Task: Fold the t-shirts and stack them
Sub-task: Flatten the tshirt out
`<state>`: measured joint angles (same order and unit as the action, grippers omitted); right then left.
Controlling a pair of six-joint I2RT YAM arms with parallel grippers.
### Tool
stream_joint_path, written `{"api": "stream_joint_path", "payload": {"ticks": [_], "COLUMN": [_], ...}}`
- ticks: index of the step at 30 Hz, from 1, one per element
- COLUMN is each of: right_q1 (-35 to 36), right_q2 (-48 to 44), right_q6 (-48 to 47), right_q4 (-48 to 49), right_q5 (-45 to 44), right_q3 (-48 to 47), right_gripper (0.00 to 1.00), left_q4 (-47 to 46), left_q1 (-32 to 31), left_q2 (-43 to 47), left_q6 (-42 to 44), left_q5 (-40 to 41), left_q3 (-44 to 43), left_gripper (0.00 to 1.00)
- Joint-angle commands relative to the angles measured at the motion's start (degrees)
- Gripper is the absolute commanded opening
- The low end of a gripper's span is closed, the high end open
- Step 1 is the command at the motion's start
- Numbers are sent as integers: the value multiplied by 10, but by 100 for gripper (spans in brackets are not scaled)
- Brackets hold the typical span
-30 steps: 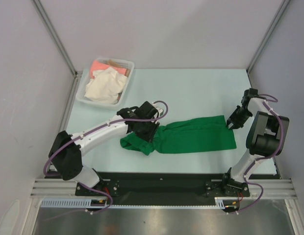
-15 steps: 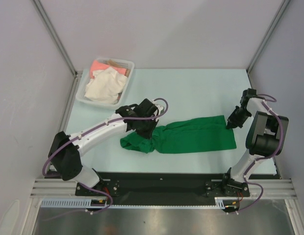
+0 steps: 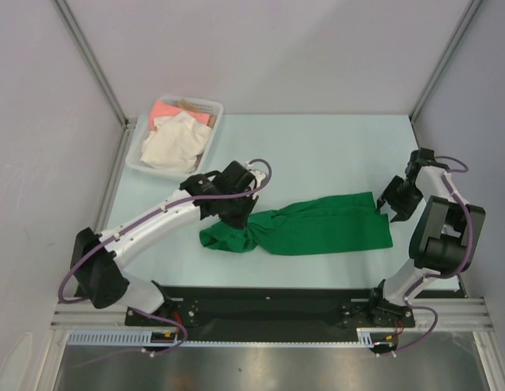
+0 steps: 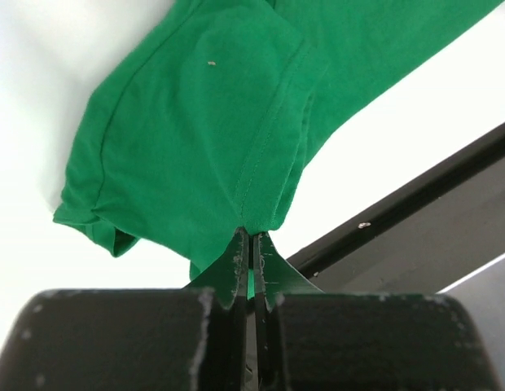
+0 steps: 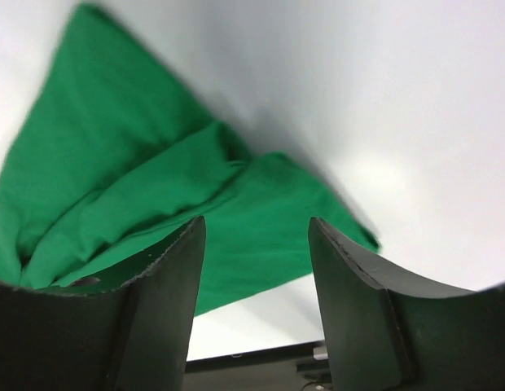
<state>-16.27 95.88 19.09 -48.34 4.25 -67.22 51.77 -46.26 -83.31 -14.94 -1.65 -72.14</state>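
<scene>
Bright green soft cloth t-shirt (image 3: 322,228) lies stretched left to right on the pale blue-green table top (image 3: 318,147), near the front edge, with its left end bunched. Left gripper (image 4: 251,238): jaws pressed together, pinching a seamed fold of the green shirt. Right gripper (image 5: 256,232): jaws apart with nothing between them, at the shirt's far right corner. Cream-white t-shirt (image 3: 177,140) and salmon-pink t-shirt (image 3: 164,108) sit crumpled in the white plastic lattice basket (image 3: 159,169) at far left.

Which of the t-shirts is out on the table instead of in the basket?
The green t-shirt, its bunched end pinched by the left gripper; the cream-white t-shirt and the salmon-pink t-shirt are in the basket.
</scene>
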Motion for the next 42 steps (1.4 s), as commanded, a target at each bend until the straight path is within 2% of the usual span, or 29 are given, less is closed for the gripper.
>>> {"api": "stream_joint_path", "payload": {"ticks": [1, 9, 17, 20, 22, 29, 32, 33, 35, 36, 39, 41, 42], "right_q1": [-26, -26, -36, -39, -48, -51, -52, -53, -56, -55, -42, -14, 23], "right_q2": [-4, 40, 70, 77, 69, 92, 98, 99, 94, 83, 22, -20, -37], "right_q6": [-10, 19, 53, 63, 78, 90, 91, 90, 82, 77, 57, 46, 39], "right_q4": [-2, 14, 41, 34, 37, 55, 59, 59, 54, 45, -17, -81, -98], "right_q5": [-15, 2, 29, 50, 72, 73, 80, 80, 79, 68, 32, -3, -17], "right_q3": [0, -21, -16, -26, -24, -11, -6, -6, -12, -18, -70, -113, -152], "right_gripper": [59, 56, 43, 43, 47, 47, 37, 20, 3, 0, 0, 0, 0], "left_q4": [5, -8, 0, 1, 1, -1, 1, 3, 5, 7, 29, 39, 43], "left_q1": [7, 7, 7, 7, 7, 7, 7, 7, 7, 8, 8, 10, 13], "left_q2": [37, 46, 54, 57, 59, 59, 63, 64, 64, 64, 59, 50, 48], "left_q6": [-1, -10, -11, -11, -12, -11, -10, -10, -9, -8, -11, -19, -23], "left_q5": [4, -6, -12, -13, -13, -18, -18, -18, -13, -11, 13, 30, 44], "left_q3": [-32, -35, -43, -42, -37, -34, -34, -34, -42, -48, -85, -107, -122], "left_gripper": [1, 0, 0, 0, 0, 0, 1, 1, 2, 3, 3, 4, 3]}}
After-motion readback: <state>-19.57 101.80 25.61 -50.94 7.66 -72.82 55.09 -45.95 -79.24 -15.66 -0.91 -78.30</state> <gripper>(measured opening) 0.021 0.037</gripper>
